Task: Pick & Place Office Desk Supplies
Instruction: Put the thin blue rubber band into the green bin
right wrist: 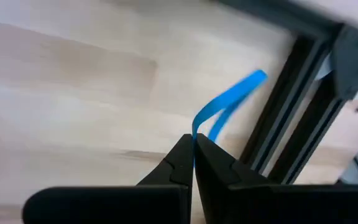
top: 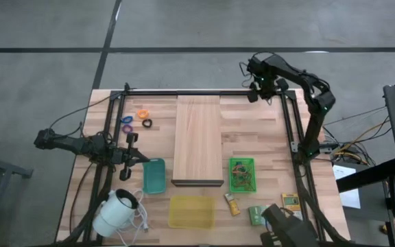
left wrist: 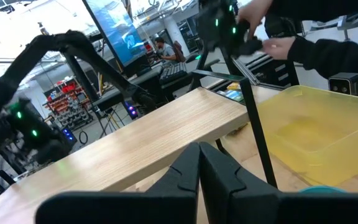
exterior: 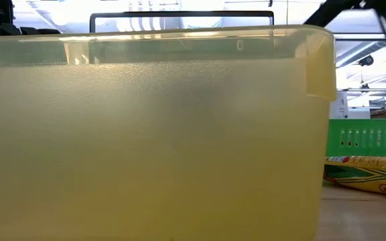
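My right gripper (top: pixel 255 92) hangs over the table's far right corner, beside the black frame rail (right wrist: pixel 291 118). It is shut on a blue rubber band (right wrist: pixel 229 102). At the far left an orange ring (top: pixel 142 114), a purple ring (top: pixel 126 120) and a black ring (top: pixel 147 123) lie on the table. Yellow-green packets (top: pixel 232 204) lie near the front right. My left gripper (top: pixel 142 158) waits shut and level at the left, by the teal tray (top: pixel 153 175). My right gripper pinches one end of the blue rubber band (right wrist: pixel 197 127) between its two fingertips (right wrist: pixel 179 155). The fingers come from above, pointing steeply down. The band hangs past them as a flattened two-strand loop, slack and slightly curved, over the wooden tabletop.
A long pale wooden board (top: pixel 198 140) lies in the middle. In front of it stands a yellow tray (top: pixel 191 211), and to the right of the board a green basket (top: pixel 242 174) with items in it. A white corded device (top: pixel 115 213) sits at the front left. A person's hands (left wrist: pixel 278 43) show beyond the table.
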You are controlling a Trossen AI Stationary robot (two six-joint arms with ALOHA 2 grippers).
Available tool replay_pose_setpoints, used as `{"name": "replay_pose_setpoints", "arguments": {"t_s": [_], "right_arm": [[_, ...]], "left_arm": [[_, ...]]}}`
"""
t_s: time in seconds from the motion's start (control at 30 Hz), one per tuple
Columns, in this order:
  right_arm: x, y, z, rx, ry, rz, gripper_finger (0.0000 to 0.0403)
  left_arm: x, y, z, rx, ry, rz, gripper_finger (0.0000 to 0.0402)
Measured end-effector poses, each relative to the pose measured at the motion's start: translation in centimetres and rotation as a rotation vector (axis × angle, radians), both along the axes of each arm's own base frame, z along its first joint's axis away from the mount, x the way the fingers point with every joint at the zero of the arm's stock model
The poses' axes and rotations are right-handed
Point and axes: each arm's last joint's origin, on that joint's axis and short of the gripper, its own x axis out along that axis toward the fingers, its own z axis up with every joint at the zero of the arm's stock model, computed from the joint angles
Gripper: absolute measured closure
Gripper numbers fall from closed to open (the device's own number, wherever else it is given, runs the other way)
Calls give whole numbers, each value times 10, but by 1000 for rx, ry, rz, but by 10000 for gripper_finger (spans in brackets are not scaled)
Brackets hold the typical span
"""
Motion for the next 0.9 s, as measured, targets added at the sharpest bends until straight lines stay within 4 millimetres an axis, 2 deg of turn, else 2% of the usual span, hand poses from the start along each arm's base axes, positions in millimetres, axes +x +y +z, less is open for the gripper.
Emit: {"name": "replay_pose_setpoints", "arguments": {"t_s": [0.27,0.47,0.67,0.9], "right_arm": [[14,51,70,-260,-196,133,394],[19,100,101,-377,-331,217,394],[20,152,108,-391,-420,305,394],[18,209,92,-367,-467,385,394]], "left_arm": [[0,0,0,0,0,0,390],[0,0,0,0,0,0,390],[0,0,0,0,0,1,390],[0,0,0,0,0,1,390]]}}
